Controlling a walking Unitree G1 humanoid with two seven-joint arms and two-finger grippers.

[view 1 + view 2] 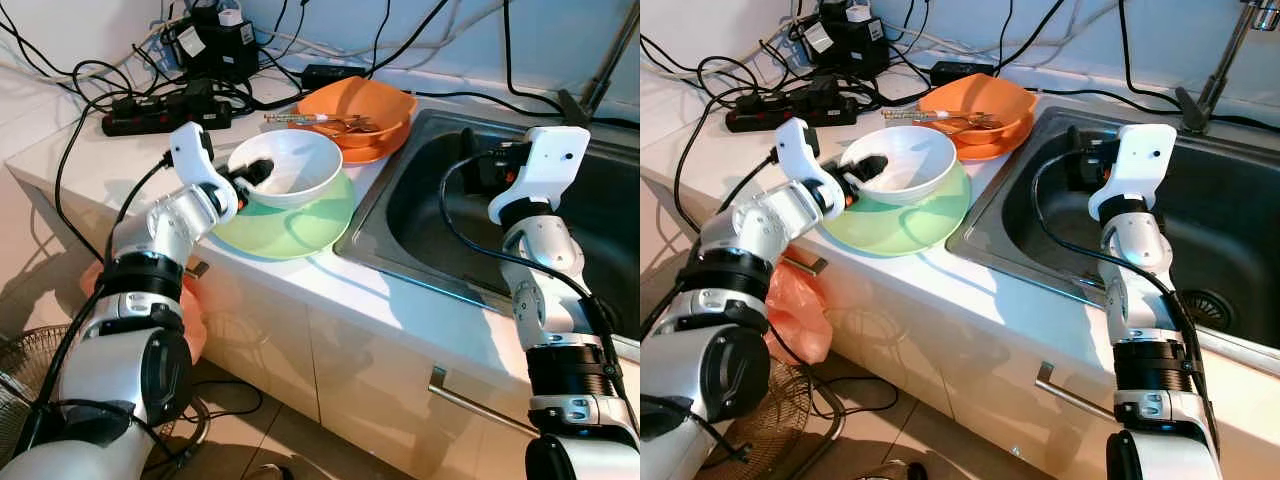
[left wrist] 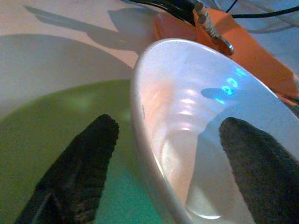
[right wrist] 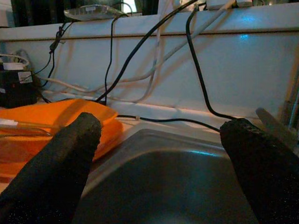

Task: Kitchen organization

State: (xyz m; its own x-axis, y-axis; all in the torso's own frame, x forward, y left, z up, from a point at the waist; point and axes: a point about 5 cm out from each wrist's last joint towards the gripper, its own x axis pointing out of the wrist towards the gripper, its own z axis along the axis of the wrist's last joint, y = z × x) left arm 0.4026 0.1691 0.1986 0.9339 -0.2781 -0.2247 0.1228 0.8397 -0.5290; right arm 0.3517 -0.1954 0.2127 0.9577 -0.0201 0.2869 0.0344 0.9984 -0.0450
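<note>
A white bowl [image 1: 300, 160] sits on a light green plate [image 1: 300, 232] on the counter, just left of the steel sink [image 1: 440, 225]. My left gripper [image 1: 255, 176] is open at the bowl's near-left rim. One finger [image 2: 252, 163] is inside the bowl and the other finger [image 2: 84, 158] is outside, over the plate. Behind it, an orange bowl [image 1: 365, 100] holding a utensil [image 1: 315, 119] rests on an orange plate [image 1: 368, 152]. My right gripper [image 3: 163, 154] hangs open over the sink with nothing between its fingers.
A black power strip [image 1: 150, 115], adapters and tangled cables lie at the back left of the counter. The faucet [image 1: 1230, 50] stands behind the sink. An orange bag [image 1: 800, 310] hangs below the counter by cabinet handles [image 1: 480, 405]. A fan [image 1: 15, 385] stands on the floor.
</note>
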